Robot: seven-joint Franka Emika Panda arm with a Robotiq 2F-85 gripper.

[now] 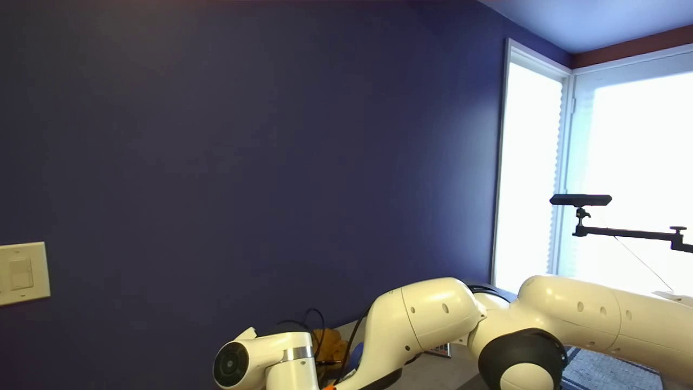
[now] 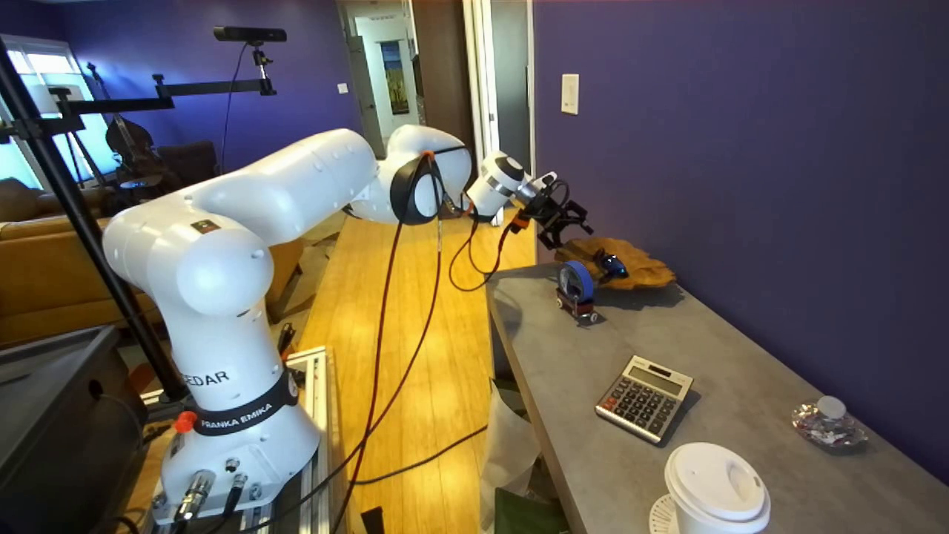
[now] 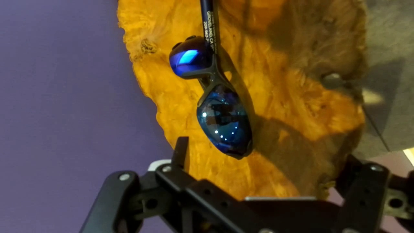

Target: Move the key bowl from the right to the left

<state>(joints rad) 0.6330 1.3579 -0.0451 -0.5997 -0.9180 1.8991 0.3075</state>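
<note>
The gripper (image 2: 571, 236) has jaws wide apart, wooden bowl (image 3: 284, 94), presumably the key bowl, lying below and ahead, long axis seemingly pointing away from them.

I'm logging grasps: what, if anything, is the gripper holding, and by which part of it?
Nothing is held: the gripper is open, jaws wide apart; the sunglasses lie outside its grip.

A black band (image 2: 242, 415) reads "FRANKA EMIKA", the white column (image 2: 231, 350) above "…EDAR", a dark rod (image 3: 209, 27) "GROVELAND, CA".
</note>
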